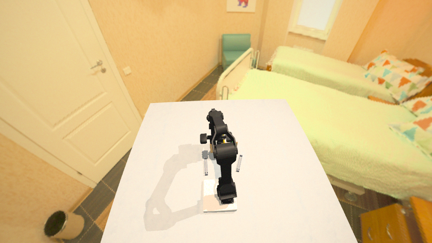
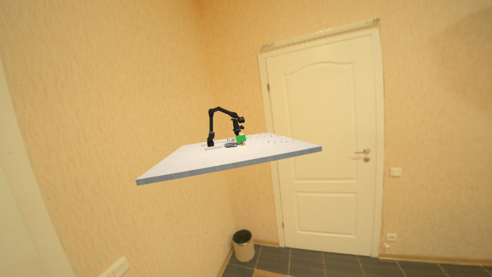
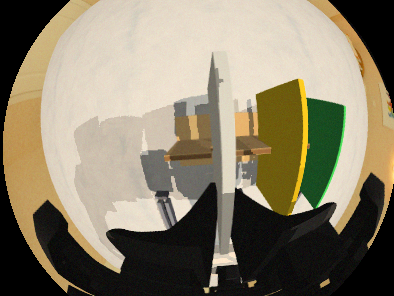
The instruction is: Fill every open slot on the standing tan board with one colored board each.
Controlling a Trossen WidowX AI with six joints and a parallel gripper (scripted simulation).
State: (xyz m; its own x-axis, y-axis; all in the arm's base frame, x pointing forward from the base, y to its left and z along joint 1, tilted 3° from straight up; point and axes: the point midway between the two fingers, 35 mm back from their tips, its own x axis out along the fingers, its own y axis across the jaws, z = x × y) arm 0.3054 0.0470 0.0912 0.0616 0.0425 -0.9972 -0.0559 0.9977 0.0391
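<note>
My gripper [image 3: 218, 187] is shut on a white board [image 3: 224, 130], seen edge-on and upright in the wrist view. The white board stands crosswise to the standing tan board [image 3: 190, 148] [image 1: 211, 147] and covers its middle part; its notch is hidden, and I cannot tell how deep it sits. A yellow board [image 3: 281, 145] and a green board [image 3: 325, 145] [image 2: 241, 138] stand upright and crosswise on the tan board, to the right of the white one in the wrist view. In the top view the arm hides most of the boards.
Two slim holders, a left one [image 1: 205, 166] and a right one [image 1: 239, 163], lie on the white table [image 1: 272, 187] between the tan board and the arm's base. The base stands on a white plate [image 1: 209, 189]. The arm's shadow falls to the left.
</note>
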